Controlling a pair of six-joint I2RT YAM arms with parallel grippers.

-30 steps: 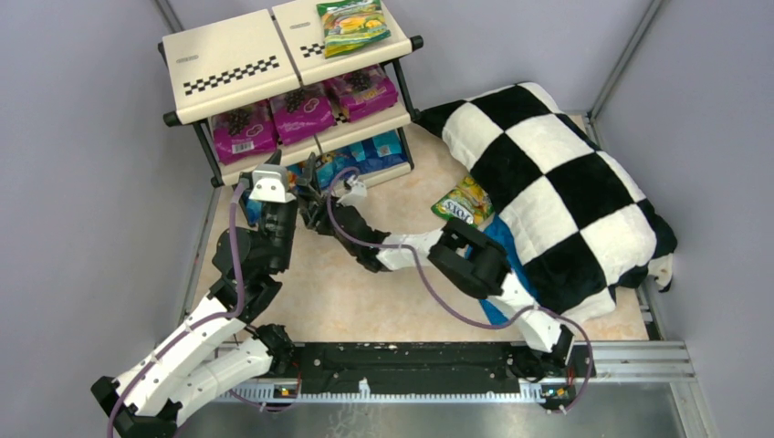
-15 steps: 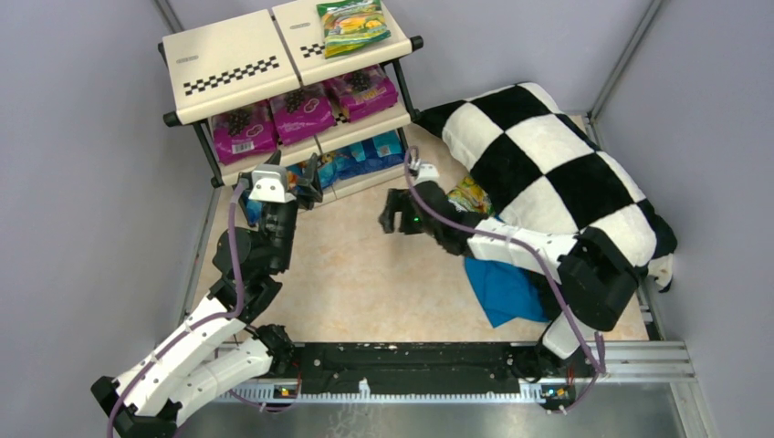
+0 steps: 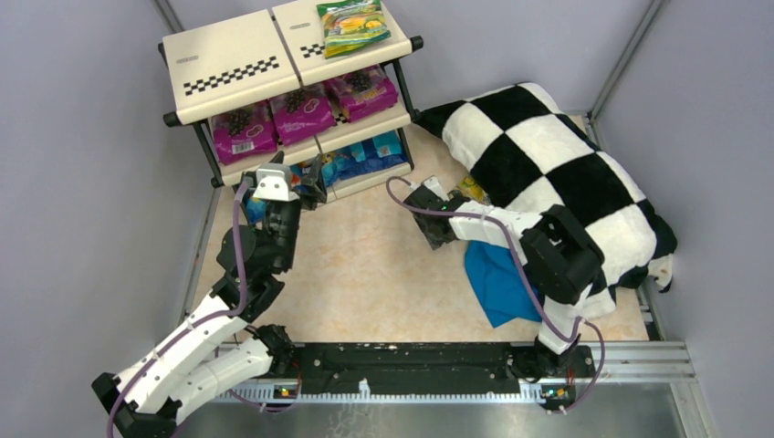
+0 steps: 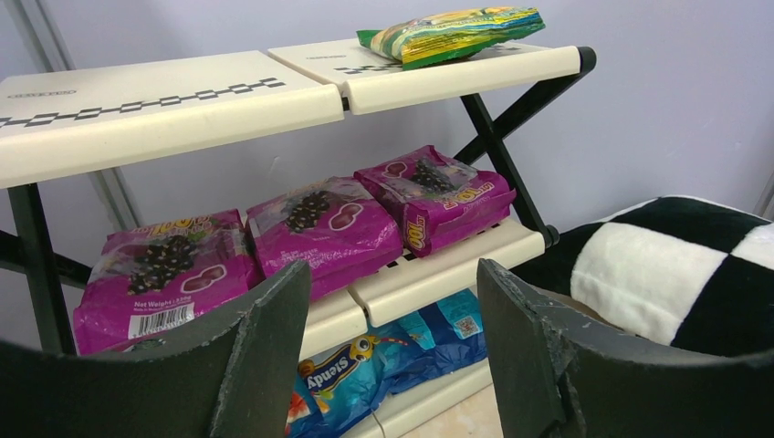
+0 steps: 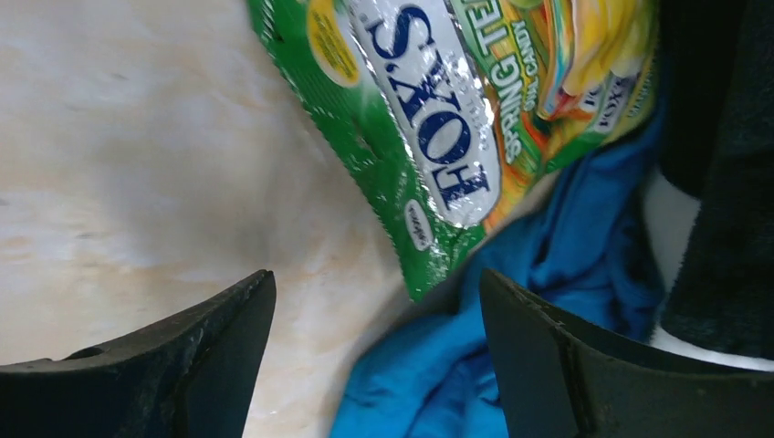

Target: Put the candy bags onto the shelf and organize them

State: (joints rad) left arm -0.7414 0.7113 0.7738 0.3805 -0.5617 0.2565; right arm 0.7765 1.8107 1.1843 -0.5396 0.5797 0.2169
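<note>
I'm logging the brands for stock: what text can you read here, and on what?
"FOX'S": green bag on the table.
"SPRING TE", cut off: same bag.
"Net Weight": leftmost purple bag; its figure is too small.
Blue bag logo: looks like "slendy", first letter unclear.
Shelf marks: too blurred to read.

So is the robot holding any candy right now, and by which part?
No, nothing is held. The left gripper is open and empty in front of the shelf. The right gripper is open above the green candy bag, not gripping it.
</note>
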